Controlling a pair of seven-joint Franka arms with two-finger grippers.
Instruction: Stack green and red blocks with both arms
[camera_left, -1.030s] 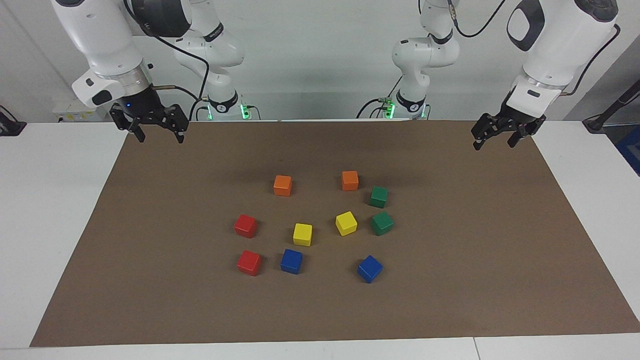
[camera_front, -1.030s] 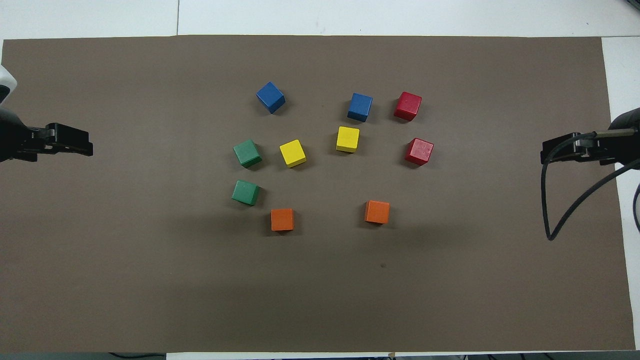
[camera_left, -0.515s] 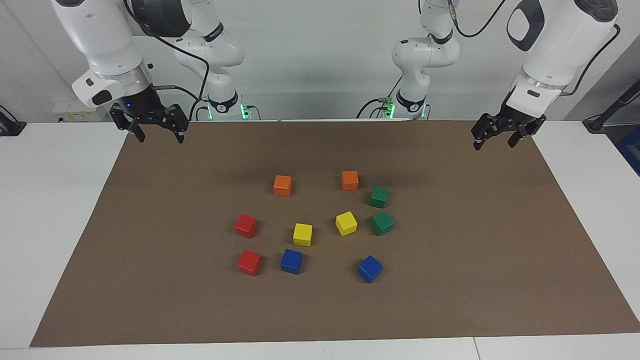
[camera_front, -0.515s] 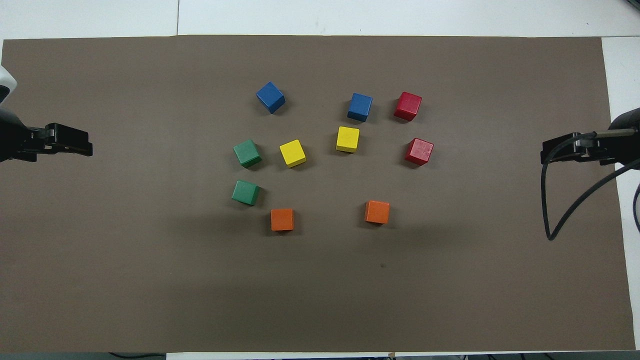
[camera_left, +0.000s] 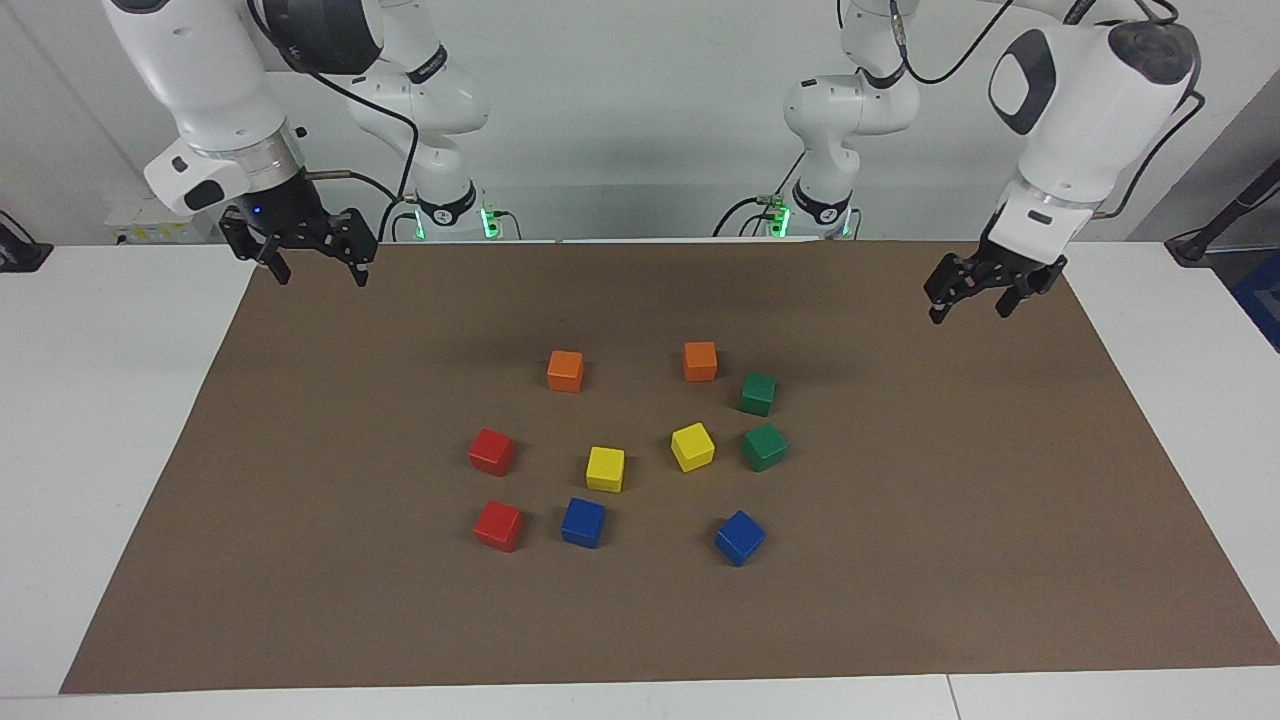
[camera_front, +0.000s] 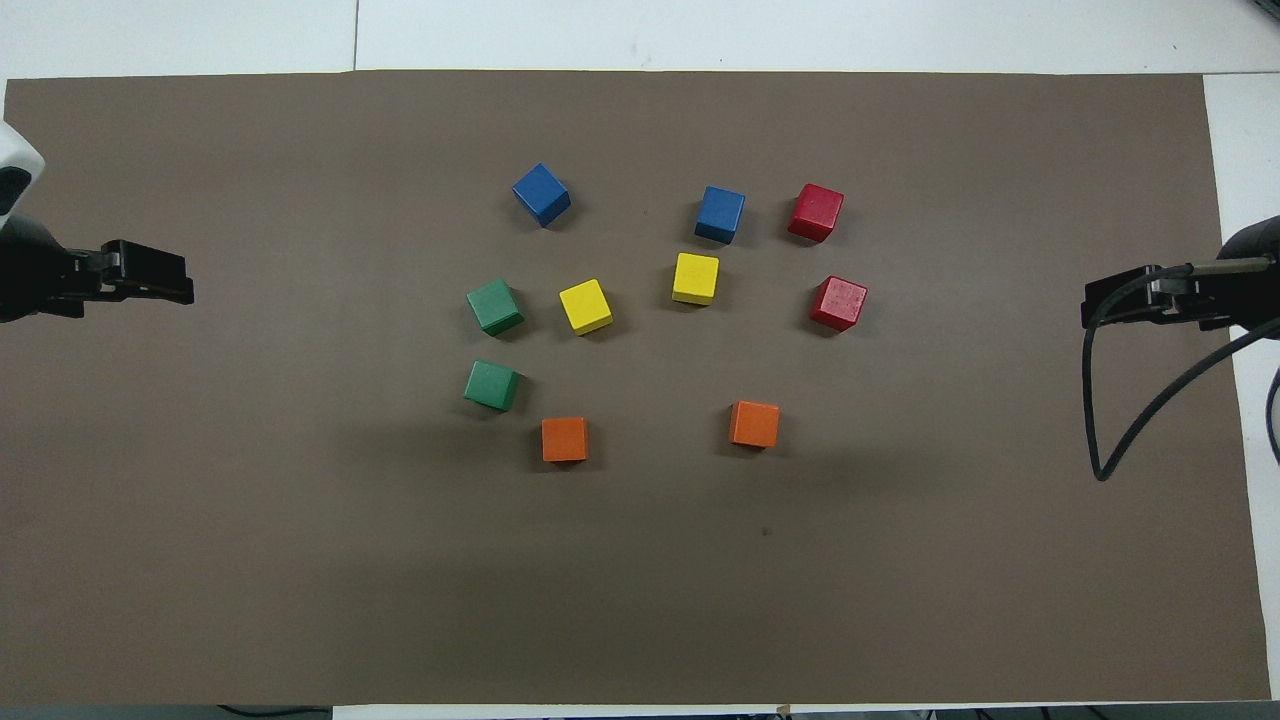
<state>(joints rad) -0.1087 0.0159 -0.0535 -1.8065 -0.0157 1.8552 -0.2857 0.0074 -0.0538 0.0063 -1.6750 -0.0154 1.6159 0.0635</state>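
Facing view: two white arms hang over the brown mat (camera_left: 300, 560) with nothing yet stacked. The left gripper (camera_left: 968, 297) hovers over the mat's edge at the left arm's end, its fingers spread and empty. The right gripper (camera_left: 314, 265) hovers over the corner at the right arm's end, also spread and empty, and looks to be waiting.

Ten cubes sit loose and apart in the middle of the mat. The two green blocks (camera_left: 758, 393) (camera_left: 764, 446) lie toward the left arm's end, one just nearer the robots than the other. The two red blocks (camera_left: 492, 451) (camera_left: 498, 525) lie toward the right arm's end in the same fashion. That split appears to give each arm its own colour pair within easy reach.

Two orange cubes (camera_left: 565, 370), two yellow cubes (camera_left: 605, 468) and two blue cubes (camera_left: 583, 522) fill the space between and are likely distractors.

Seen from overhead, only the black tips of each gripper enter the frame; the arms themselves are cut off, and a looping black cable (camera_front: 1130, 400) crosses the mat's edge.
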